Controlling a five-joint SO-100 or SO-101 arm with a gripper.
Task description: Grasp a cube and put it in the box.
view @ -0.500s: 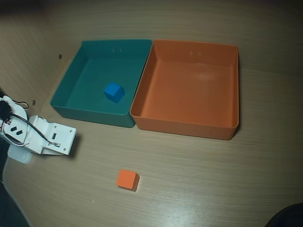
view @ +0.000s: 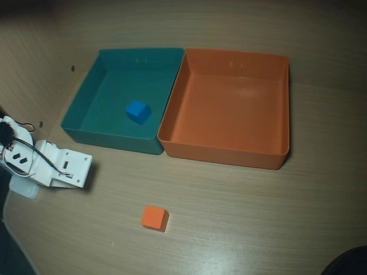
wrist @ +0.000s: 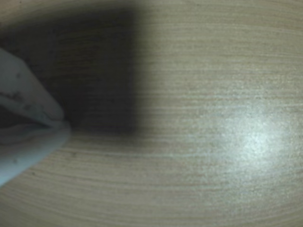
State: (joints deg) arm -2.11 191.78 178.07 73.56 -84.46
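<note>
Lying on the table, cube (view: 154,217) well apart from tool (wrist: 64,125).

In the overhead view, the box (view: 226,149) touches the second tray (view: 86,104) on its left; a second cube (view: 137,111) lies inside that tray. The cube (view: 154,217) sits on the worktop (view: 258,217) below the box, well apart.
</note>
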